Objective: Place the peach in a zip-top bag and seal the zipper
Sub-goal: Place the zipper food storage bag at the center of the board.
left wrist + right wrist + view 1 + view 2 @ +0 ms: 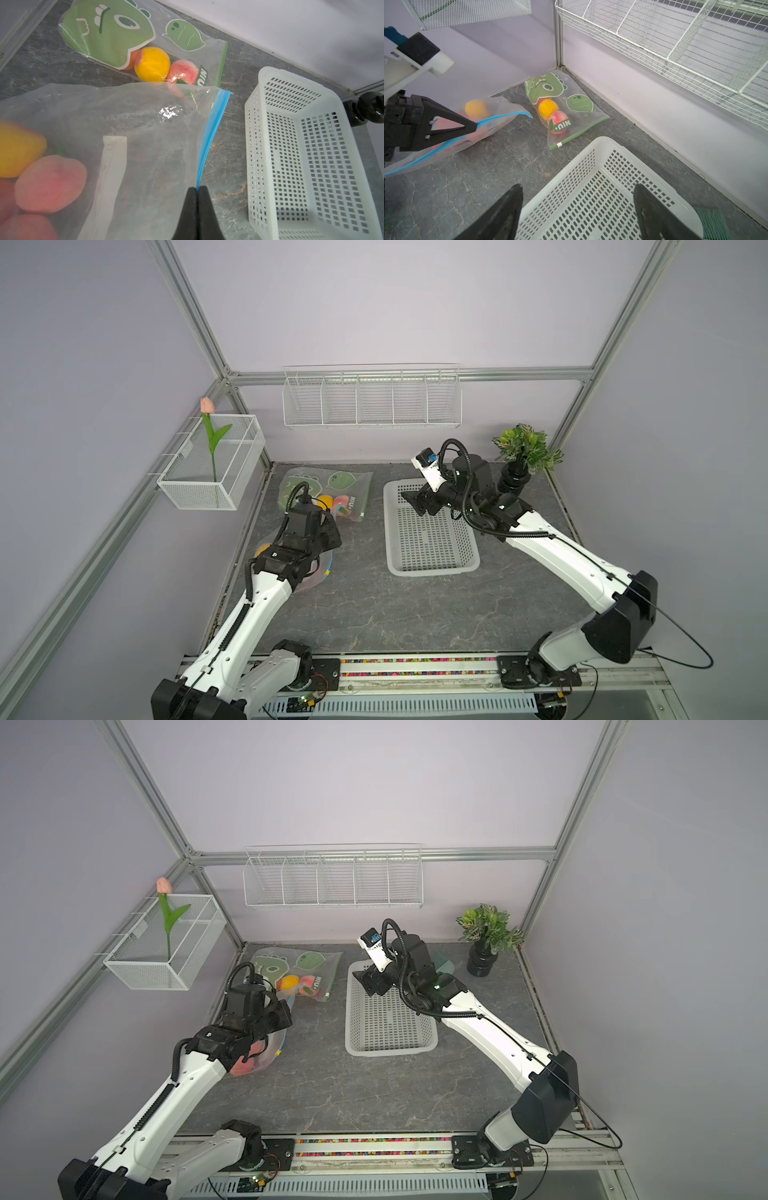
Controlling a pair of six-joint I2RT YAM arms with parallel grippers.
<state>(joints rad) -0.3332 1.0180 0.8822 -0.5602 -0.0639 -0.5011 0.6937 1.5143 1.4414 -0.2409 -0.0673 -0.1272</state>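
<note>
Pinching blue zipper strip (212, 133) of clear plastic zip-top bag (145, 128), my left gripper (197, 188) clamped on it, to press seal. Pink round peach (243, 1067) inside bag, centre-left in a top view. My right gripper (577, 187) wide, empty, parked over white perforated basket (591, 149).

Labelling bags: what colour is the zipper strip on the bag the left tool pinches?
Blue; zipper strip shows best in left wrist view.
</note>
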